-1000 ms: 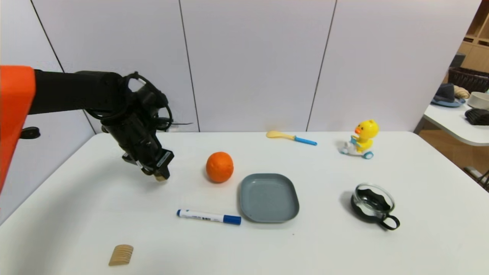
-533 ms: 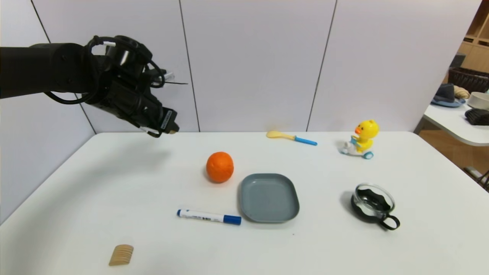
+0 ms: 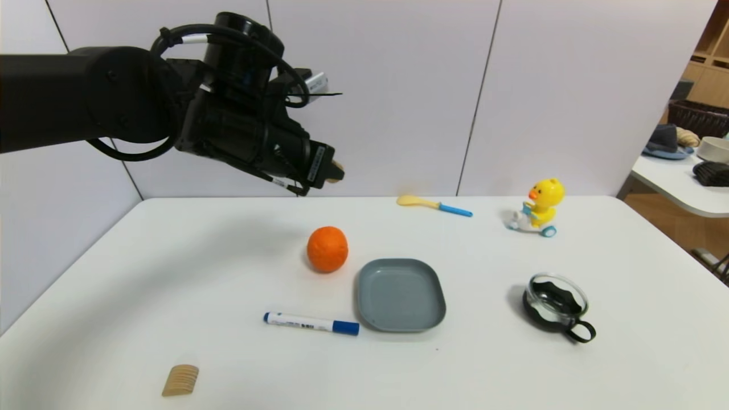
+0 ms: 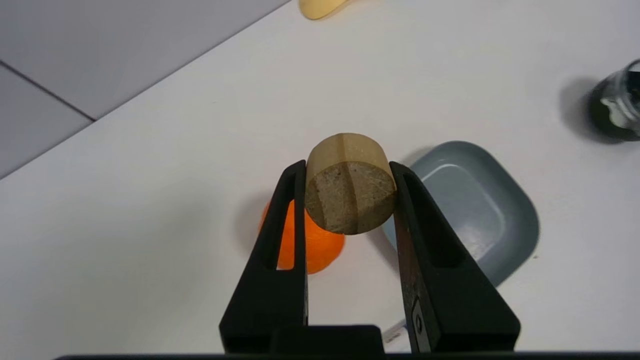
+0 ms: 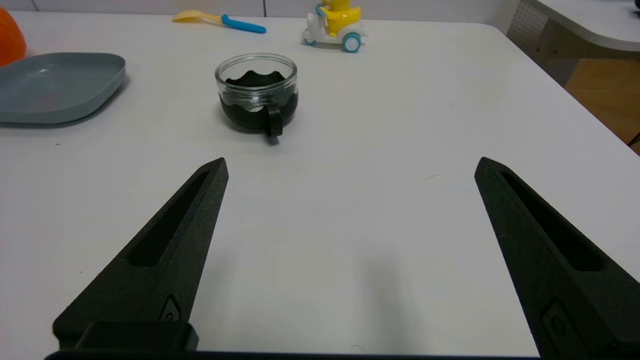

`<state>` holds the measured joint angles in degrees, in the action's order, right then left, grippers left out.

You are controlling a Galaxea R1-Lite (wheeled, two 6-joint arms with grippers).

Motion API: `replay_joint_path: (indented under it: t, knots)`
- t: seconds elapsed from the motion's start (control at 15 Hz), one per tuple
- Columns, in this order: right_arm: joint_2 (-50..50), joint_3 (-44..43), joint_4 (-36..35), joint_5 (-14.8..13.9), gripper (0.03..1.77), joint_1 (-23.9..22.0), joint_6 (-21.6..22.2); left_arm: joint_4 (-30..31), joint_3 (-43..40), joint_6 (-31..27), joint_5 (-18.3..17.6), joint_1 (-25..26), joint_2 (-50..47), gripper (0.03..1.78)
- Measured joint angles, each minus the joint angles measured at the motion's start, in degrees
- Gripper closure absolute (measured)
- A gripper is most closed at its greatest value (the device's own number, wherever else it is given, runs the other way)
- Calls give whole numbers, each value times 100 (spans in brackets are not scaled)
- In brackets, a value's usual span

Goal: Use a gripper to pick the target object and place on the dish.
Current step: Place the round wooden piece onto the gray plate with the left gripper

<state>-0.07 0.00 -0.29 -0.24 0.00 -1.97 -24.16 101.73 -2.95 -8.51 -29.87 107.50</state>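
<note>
- My left arm has swung up and across since a second ago — then it hung low over the left part of the table (image 3: 142,273), just above the surface; now it fills the upper left of the head view, well clear of the tabletop. I read that as the pick being done and the carry under way.
- The table has not changed otherwise: the orange (image 3: 327,249), the marker (image 3: 311,323), the glass cup (image 3: 557,302), the ridged wooden wedge (image 3: 180,380), the spoon (image 3: 433,204) and the duck toy (image 3: 536,208) all sit where they did.
- The dish (image 3: 401,294) sits at centre frame in the head view, bare, just right of the orange. In that view the load is still above and left of it, so I judge the remaining work to be a travel right and down, then a release over the plate.
- The left end effector (image 3: 336,172) tilts moderately downward and toward frame right, its tip above the orange in the picture.
- In the left wrist view the left end effector (image 4: 348,167) is pinching the target object (image 4: 349,195) — the small tan cylinder is clamped across its sides near the fingertips, flat end facing the camera, with the orange and the dish on the table beyond it.
- The right end effector (image 5: 350,167) is parked low over the near right part of the table, fingers spread wide, holding nothing.
</note>
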Motion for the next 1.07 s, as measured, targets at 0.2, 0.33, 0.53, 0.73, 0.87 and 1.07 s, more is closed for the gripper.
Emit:
replay_joint_path:
  t: [0.2,0.33,0.53,0.73,0.87,1.07]
  knots:
    - [0,0,2,-2,9,0,-4,-461,-20,341,-15,-585,-89,130]
    - [0,0,2,0,9,0,2,-1020,-29,507,-13,-819,-68,130]
    - [0,0,2,0,9,0,0,-1409,-35,507,-11,-979,96,130]
    - [0,0,2,0,9,0,-2,-1414,-29,492,-210,-1023,369,130]
    - [0,0,0,0,9,0,0,-1370,12,485,-408,-1048,590,130]
    - [0,0,2,0,9,0,0,-1340,199,468,-439,-1134,946,130]
